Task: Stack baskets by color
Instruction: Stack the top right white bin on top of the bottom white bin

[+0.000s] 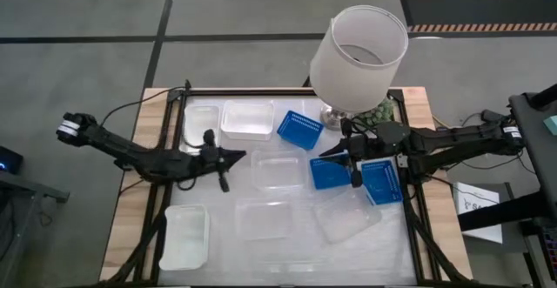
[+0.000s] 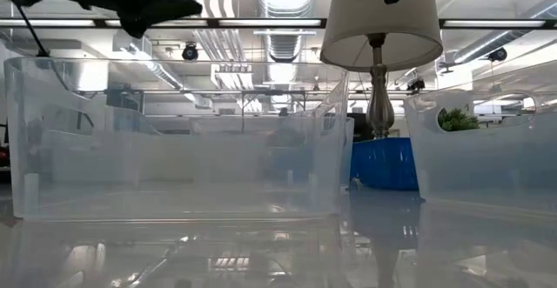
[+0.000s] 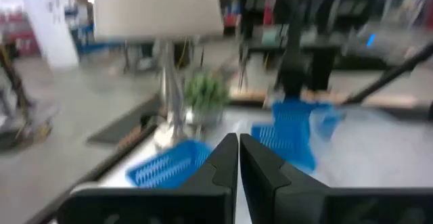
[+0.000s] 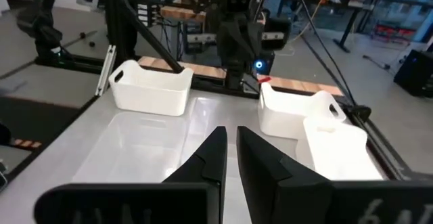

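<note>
Three blue mesh baskets lie on the table's right half: one by the lamp (image 1: 299,129), one under my right gripper (image 1: 331,175), one tilted beside it (image 1: 381,182). White baskets stand at the far left (image 1: 247,120) and near left (image 1: 185,236). Clear baskets (image 1: 278,170) (image 1: 261,218) (image 1: 346,220) sit in the middle and near side. My left gripper (image 1: 240,156) is shut, level over the table's left half, its tips (image 3: 238,158) toward the blue baskets. My right gripper (image 1: 324,155) (image 4: 231,158) faces it, fingers nearly together with nothing between them.
A lamp with a big white shade (image 1: 359,53) stands on its metal foot (image 1: 334,114) at the far right, next to a small green plant (image 1: 379,110). Black rails (image 1: 409,192) and wooden boards edge the table. In the low view clear baskets (image 2: 174,149) fill the foreground.
</note>
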Available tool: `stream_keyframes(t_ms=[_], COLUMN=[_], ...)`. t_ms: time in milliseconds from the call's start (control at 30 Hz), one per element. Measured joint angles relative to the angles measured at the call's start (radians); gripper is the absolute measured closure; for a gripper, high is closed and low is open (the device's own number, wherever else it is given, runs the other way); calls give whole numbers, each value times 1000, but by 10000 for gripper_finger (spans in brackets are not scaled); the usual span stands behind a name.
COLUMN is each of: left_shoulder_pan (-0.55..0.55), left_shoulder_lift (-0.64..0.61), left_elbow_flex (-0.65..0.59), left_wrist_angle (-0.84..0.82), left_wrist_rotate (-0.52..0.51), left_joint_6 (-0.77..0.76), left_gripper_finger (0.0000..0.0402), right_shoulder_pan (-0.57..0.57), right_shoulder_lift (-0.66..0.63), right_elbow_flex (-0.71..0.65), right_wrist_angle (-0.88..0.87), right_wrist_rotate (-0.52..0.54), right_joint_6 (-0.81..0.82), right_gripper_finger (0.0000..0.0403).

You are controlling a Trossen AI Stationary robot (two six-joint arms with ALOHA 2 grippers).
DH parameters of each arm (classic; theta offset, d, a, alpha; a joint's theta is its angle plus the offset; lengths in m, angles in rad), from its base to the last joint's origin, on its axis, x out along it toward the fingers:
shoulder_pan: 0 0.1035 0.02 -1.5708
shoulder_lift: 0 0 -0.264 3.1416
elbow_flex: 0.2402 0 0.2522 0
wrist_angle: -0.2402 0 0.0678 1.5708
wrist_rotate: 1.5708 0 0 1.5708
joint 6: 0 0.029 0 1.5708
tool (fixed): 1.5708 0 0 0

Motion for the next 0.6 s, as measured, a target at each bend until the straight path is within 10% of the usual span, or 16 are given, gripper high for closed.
stream_keyframes(t_ms=[267,600], left_shoulder_pan=[84,123], left_shoulder_lift=[132,278], left_elbow_flex=[250,458], left_wrist_angle=[-577,-916], left_wrist_rotate=[198,401], left_joint_6=[-144,-155], left_gripper_finger=[402,402], right_shoulder_pan=[0,0], right_shoulder_lift=[-33,-58], right_elbow_flex=[0,-1], right_wrist_angle=[-79,-113], right_wrist_rotate=[0,-1], right_joint_6=[30,33], right_gripper_finger=[376,376])
